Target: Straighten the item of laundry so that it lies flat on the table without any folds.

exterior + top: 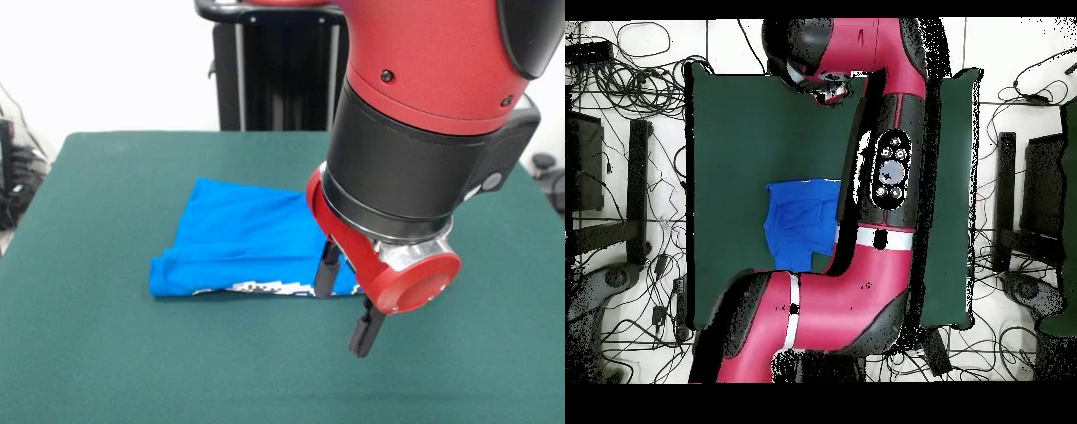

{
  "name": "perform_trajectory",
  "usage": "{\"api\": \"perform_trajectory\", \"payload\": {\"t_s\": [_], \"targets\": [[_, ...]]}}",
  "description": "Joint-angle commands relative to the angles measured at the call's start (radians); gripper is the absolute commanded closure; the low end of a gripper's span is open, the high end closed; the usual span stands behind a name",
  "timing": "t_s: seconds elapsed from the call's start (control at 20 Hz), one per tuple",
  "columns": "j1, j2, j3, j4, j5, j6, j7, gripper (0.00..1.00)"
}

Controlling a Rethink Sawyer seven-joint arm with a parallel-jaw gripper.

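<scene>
The item of laundry [238, 238] is a bright blue T-shirt lying folded over itself at the middle of the green table [106, 353], with a strip of white and black graphic showing along its near edge. My gripper [346, 300] hangs well above the table, out in front of the shirt's near edge, and is open. Both black fingers are over bare table. In the overhead view the shirt [800, 225] is a blue patch on the table [725, 130], partly hidden by the arm [885, 180], and the gripper is hidden.
A black stand [265, 71] rises behind the table's far edge. Cables [635, 60] and dark equipment [605, 210] lie on the floor around the table. Green cloth stretches wide on every side of the shirt.
</scene>
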Motion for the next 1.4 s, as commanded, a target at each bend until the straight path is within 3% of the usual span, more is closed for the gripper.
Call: {"api": "perform_trajectory", "payload": {"t_s": [0.05, 1.4], "targets": [[-0.031, -0.089, 0.06, 0.194, 0.072, 0.018, -0.389, 0.0], [-0.026, -0.11, 0.037, 0.291, 0.072, -0.05, -0.354, 0.0]]}}
